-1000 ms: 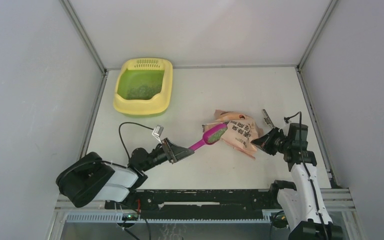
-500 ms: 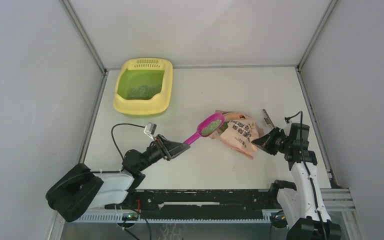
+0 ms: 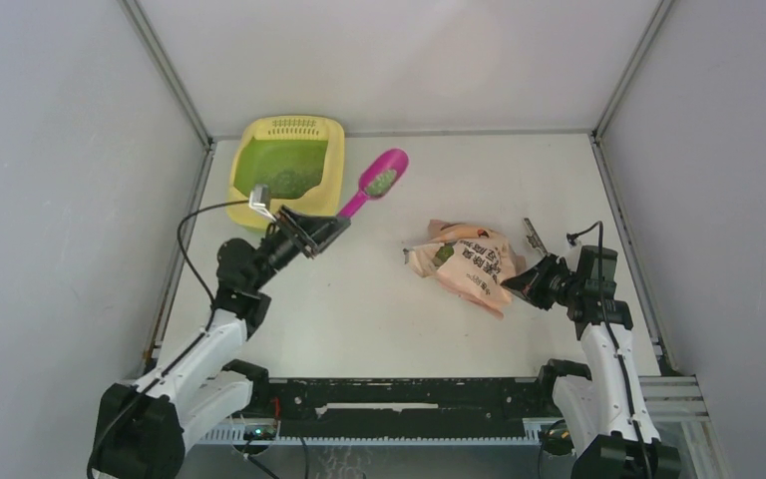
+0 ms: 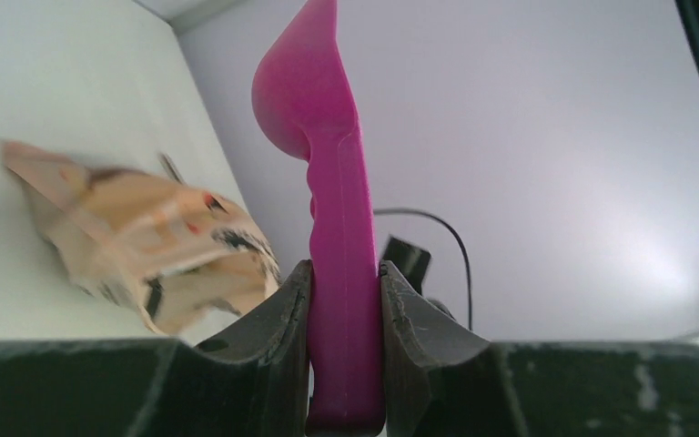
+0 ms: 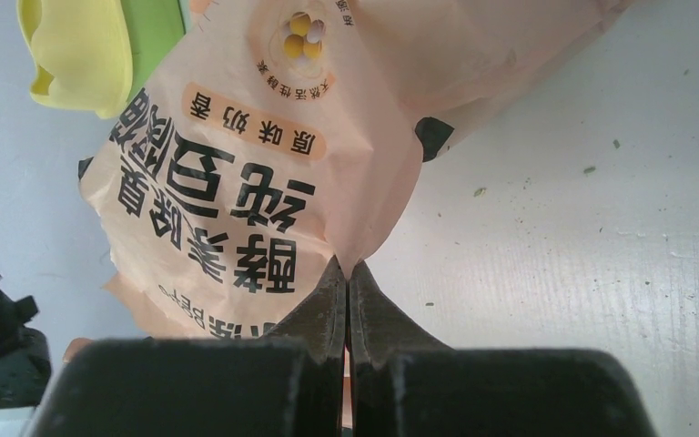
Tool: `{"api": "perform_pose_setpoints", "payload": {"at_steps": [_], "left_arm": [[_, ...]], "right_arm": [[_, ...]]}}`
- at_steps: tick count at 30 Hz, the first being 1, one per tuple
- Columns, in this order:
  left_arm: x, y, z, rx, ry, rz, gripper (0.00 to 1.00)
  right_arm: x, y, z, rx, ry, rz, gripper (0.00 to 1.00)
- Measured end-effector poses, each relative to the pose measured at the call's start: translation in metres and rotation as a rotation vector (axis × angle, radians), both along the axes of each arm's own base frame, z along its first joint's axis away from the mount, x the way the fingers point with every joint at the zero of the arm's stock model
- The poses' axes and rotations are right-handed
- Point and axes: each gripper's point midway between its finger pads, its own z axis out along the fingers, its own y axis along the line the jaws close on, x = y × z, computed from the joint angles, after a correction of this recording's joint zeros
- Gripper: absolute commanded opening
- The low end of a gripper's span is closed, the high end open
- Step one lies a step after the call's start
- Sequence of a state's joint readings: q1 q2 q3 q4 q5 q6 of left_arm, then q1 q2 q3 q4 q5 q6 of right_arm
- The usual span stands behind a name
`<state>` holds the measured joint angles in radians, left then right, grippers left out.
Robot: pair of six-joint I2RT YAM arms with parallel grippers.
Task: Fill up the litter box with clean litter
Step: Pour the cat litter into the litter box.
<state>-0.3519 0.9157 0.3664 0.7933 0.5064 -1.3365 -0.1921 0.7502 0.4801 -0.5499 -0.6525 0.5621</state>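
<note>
Left gripper (image 4: 346,278): jaws clamped on the magenta scoop (image 3: 357,202) handle, bowl level to retain its clean litter (image 3: 383,182), raised beside the litter box (image 3: 331,195). Right gripper (image 5: 346,284): jaws pinched on the peach litter bag (image 3: 469,264), steadying it on the counter (image 3: 379,309).

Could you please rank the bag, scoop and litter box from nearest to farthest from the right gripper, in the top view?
1. bag, pinched by the right gripper.
2. scoop, farther left.
3. litter box, far-left corner.

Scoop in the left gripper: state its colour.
The scoop is solid magenta; the left wrist view shows it best.
</note>
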Motion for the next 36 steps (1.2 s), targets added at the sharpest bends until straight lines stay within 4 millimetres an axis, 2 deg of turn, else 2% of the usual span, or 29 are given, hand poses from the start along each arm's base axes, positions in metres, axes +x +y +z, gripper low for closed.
{"api": "perform_pose_setpoints", "payload": {"at_steps": [3,9,14,22,27,31,36], "left_arm": [[0.03,0.019,0.013,0.066,0.017,0.082,0.02],[0.082,0.068,0.019,0.267,0.081,0.267,0.02],[0.095,0.105,0.013,0.399,0.118,0.373,0.02],[0.107,0.154,-0.024,0.663,0.218,0.546,0.02],[0.122,0.187,-0.045,0.873,0.299,0.64,0.02],[0.14,0.197,-0.047,1.067,0.32,0.668,0.02],[0.175,0.191,-0.026,1.283,0.25,0.665,0.03]], "right_arm": [[0.0,0.001,0.001,0.005,0.0,0.003,0.0],[-0.001,0.003,0.002,0.019,0.0,0.014,0.0],[0.0,0.005,0.004,0.029,-0.013,0.025,0.0],[0.002,0.008,0.011,0.052,-0.037,0.039,0.0],[0.002,0.01,0.013,0.064,-0.041,0.045,0.0],[0.003,0.01,0.015,0.07,-0.051,0.048,0.0],[0.005,0.011,0.017,0.077,-0.061,0.054,0.0]]}}
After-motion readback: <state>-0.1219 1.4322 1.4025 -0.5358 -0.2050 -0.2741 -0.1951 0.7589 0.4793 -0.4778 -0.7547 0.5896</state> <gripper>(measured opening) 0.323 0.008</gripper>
